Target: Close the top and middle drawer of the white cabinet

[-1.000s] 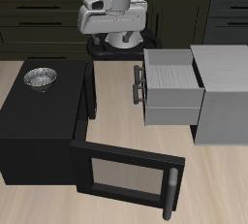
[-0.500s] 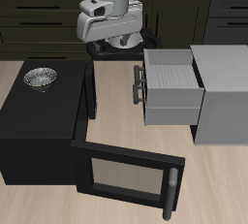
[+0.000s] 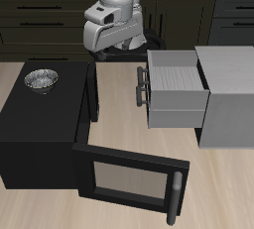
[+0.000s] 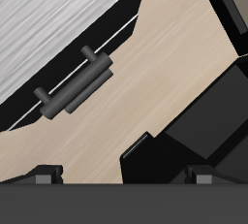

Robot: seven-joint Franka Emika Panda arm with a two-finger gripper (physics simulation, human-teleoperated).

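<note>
So the white cabinet [image 3: 226,99] is the biggest thing of mine here, a plain light grey box with flat sides, sitting on the wooden table [image 3: 119,99] across from the black box [image 3: 40,129]. Its top and middle drawer [image 3: 177,89] are both pulled well out toward the black box, stacked one right over the other. The fronts are black and flat, the open top one shows a streaky grey inside, and the dark grey bar handles [image 3: 140,85] stick out at the end. From my wrist view I get one bar handle [image 4: 75,87] up close, a stubby dark cylinder on two posts against the black drawer edge. The black box has its windowed door [image 3: 129,180] swung out and open, with a small metal bowl [image 3: 41,78] on top. My gripper [image 3: 119,43] hangs above the table's back part, clear of the drawers. Honestly can't tell how wide my fingers are, only the tips show.
</note>
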